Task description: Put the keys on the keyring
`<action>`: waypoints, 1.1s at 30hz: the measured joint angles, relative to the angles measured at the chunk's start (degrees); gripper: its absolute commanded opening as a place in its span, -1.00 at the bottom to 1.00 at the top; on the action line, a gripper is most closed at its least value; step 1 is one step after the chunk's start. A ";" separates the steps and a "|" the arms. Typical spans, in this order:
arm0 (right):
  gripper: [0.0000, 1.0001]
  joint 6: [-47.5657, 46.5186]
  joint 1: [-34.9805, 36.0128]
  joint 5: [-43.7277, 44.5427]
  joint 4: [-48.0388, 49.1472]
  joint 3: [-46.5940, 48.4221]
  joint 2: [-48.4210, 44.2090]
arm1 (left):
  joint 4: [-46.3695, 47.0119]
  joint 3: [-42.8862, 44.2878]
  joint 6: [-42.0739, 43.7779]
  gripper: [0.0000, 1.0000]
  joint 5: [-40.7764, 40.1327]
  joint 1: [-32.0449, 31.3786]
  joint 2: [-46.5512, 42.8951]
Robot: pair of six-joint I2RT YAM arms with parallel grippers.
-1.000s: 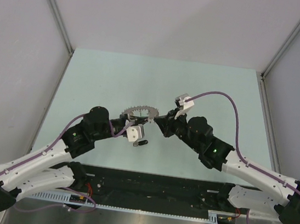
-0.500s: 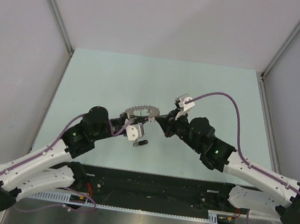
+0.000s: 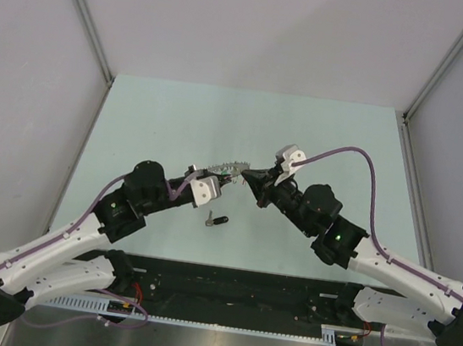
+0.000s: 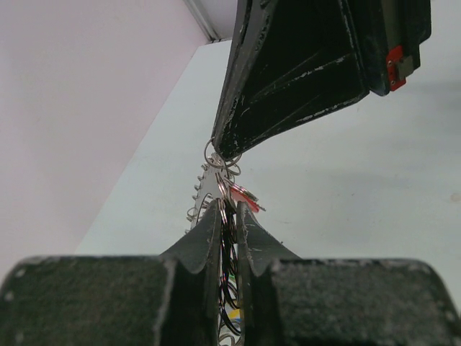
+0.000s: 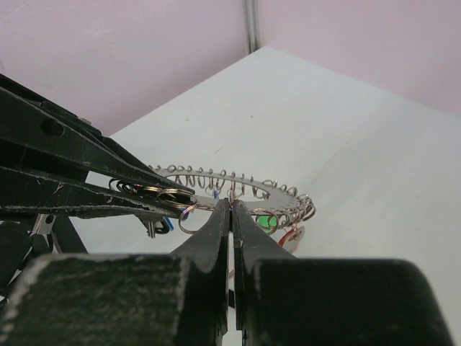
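A single key with a black head lies flat on the table, just in front of the two pincers and apart from both. A purple cable arches over the right arm. The pincers meet tip to tip from opposite sides, so each black wedge blocks much of the other wrist camera's view.

The keyring is held above the table between them. The left pincer is clenched on one side of it, with small loops squeezed between its fingers. The right pincer is pressed fully together at the opposite rim. I cannot tell whether it nips the band or one of the small loops.

The keyring is a flat silver-grey band, crowded with small split loops standing up like teeth. The keys hanging from it have green, red and blue plastic heads. The pincer fingers are matte black, scuffed and tapered.

The table is smooth, pale mint green, enclosed by plain lilac-grey walls.
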 measured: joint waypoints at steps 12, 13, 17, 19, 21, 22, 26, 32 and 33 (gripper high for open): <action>-1.00 -5.66 0.09 -4.00 5.77 -1.14 -0.13 | 0.46 0.66 -11.41 -0.57 3.19 0.35 -1.79; -1.00 -6.12 0.09 -4.48 6.38 -1.22 -0.13 | 0.90 0.66 -12.57 -0.50 3.54 0.46 -1.86; -1.00 -7.54 -0.96 -7.15 8.52 -1.31 -0.39 | 2.69 0.63 -16.35 -0.15 8.04 0.59 -2.01; -1.00 -7.76 -2.16 -8.98 8.79 -1.33 -0.68 | 3.06 0.63 -17.00 0.12 10.19 0.50 -2.34; -1.00 -7.80 -3.58 -10.45 8.81 -1.38 -0.92 | 3.04 0.57 -17.51 0.36 12.31 0.24 -3.32; -1.00 -7.80 -4.52 -11.50 8.79 -1.42 -1.14 | 2.99 0.50 -17.44 0.41 13.14 0.20 -3.98; -1.00 -7.43 -8.85 -16.61 8.96 -1.53 -2.29 | 2.95 0.07 -17.22 0.43 13.66 0.15 -7.10; -1.00 -5.75 -15.30 -25.33 9.86 -1.53 -3.17 | 3.13 0.09 -15.74 0.40 10.51 0.48 -8.61; -1.00 -5.31 -16.24 -27.08 9.92 -1.53 -3.19 | 3.26 0.11 -15.65 0.39 10.36 0.94 -8.17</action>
